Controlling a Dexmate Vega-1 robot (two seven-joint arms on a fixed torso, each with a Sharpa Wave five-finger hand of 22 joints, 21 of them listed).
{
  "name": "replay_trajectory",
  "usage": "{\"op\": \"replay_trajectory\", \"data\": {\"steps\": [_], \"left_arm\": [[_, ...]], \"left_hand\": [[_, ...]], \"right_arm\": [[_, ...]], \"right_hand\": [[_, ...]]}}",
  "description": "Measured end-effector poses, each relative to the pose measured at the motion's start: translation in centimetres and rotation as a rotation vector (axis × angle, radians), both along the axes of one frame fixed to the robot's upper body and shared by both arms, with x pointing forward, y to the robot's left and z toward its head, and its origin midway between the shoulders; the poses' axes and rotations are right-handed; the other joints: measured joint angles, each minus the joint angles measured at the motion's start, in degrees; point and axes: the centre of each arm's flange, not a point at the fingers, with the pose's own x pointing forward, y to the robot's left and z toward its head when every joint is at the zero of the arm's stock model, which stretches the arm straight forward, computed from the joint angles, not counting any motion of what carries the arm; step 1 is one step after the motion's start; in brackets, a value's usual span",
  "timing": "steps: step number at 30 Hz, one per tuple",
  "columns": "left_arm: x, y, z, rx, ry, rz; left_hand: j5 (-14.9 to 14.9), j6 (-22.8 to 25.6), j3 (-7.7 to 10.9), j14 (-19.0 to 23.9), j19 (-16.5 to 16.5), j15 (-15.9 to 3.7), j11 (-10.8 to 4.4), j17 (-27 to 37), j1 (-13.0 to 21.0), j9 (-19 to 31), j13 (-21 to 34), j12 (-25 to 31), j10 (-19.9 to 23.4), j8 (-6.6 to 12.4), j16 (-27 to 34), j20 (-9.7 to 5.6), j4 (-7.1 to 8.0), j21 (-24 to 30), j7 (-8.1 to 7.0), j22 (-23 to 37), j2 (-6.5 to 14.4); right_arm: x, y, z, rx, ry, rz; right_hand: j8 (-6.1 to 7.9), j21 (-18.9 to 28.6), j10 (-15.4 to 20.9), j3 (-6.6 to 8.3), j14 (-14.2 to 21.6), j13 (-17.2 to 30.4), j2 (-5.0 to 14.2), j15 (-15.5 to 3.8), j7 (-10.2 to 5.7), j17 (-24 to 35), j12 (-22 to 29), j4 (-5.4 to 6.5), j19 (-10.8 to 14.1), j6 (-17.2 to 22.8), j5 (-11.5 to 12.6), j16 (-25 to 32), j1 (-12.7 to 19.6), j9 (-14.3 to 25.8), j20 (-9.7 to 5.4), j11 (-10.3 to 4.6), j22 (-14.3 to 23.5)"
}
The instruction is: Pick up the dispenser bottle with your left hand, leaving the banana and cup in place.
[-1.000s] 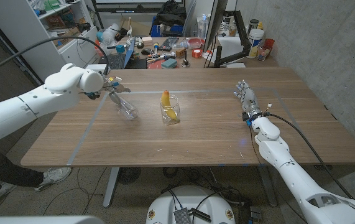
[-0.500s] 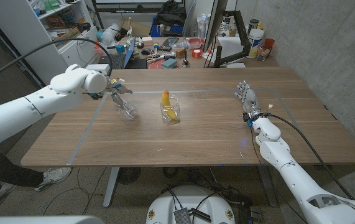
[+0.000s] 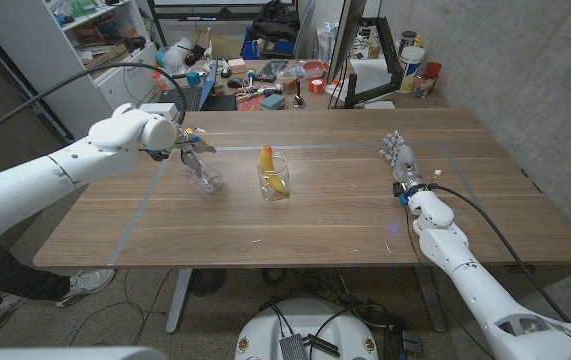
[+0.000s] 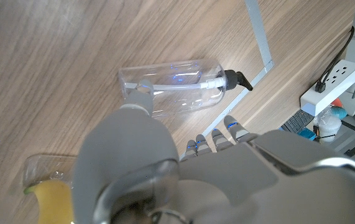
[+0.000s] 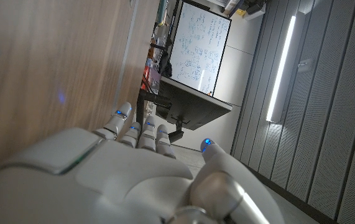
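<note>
The left robot hand [image 3: 193, 147], fingers spread and holding nothing, has edged closer over the dispenser bottle [image 3: 203, 176].

Head view: high, looking down over the whole counter [image 3: 295, 215], arms entering from the bottom corners. Left wrist view: close above the counter, over the left hand [image 4: 165, 180], sharing the dispenser bottle [image 3: 203, 176] and cup [image 3: 274, 178] with the head view. Right wrist view: low along the right hand [image 5: 102, 180], facing a whiteboard [image 5: 199, 53].
</note>
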Motion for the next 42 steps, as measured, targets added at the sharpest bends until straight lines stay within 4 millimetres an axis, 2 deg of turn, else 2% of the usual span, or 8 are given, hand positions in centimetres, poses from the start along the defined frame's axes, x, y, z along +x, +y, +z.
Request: {"op": "replay_trajectory", "data": {"steps": [18,31,42], "left_arm": [[0.4,-0.9,-0.7,0.043,0.024,0.009],[1.1,-1.1,-1.3,0.082,0.034,0.023],[1.9,-1.4,-1.9,0.101,0.048,0.022]], "left_hand": [[0.0,0.0,-0.60,0.0,0.0,0.00,-0.13,0.0,0.3,0.0,0.0,0.0,-0.3,0.00,0.0,0.00,-0.14,-0.2,-0.01,0.0,0.3],[0.0,0.0,-1.07,0.0,0.0,0.00,0.32,0.0,0.5,0.0,0.0,0.0,-0.1,0.66,0.2,0.00,-0.15,-0.6,-2.52,0.0,0.5],[0.0,0.1,-1.66,0.0,0.0,0.00,0.49,0.0,0.8,0.0,-0.2,0.0,-0.3,1.99,0.5,0.00,0.09,-0.9,-6.69,0.0,0.8]], "right_arm": [[-0.3,-0.6,-0.4,0.017,0.001,-0.006],[-0.3,-0.8,-0.4,0.022,0.001,-0.012],[-0.2,-1.0,-0.4,0.024,0.003,-0.016]], "right_hand": [[0.00,-0.6,0.0,0.00,0.0,0.0,0.00,0.00,0.00,0.0,0.0,0.00,0.2,0.0,0.0,0.0,0.0,0.0,0.21,0.00,0.1],[0.00,-0.8,0.1,-0.25,0.0,0.0,0.00,0.00,0.00,0.0,0.0,0.25,0.4,0.0,0.0,0.0,0.0,0.0,0.00,0.10,0.1],[0.00,-1.0,0.1,-0.25,0.0,0.0,0.00,0.00,0.11,-0.2,0.0,0.25,0.4,0.1,0.0,0.0,0.0,0.0,0.01,0.10,0.1]]}}
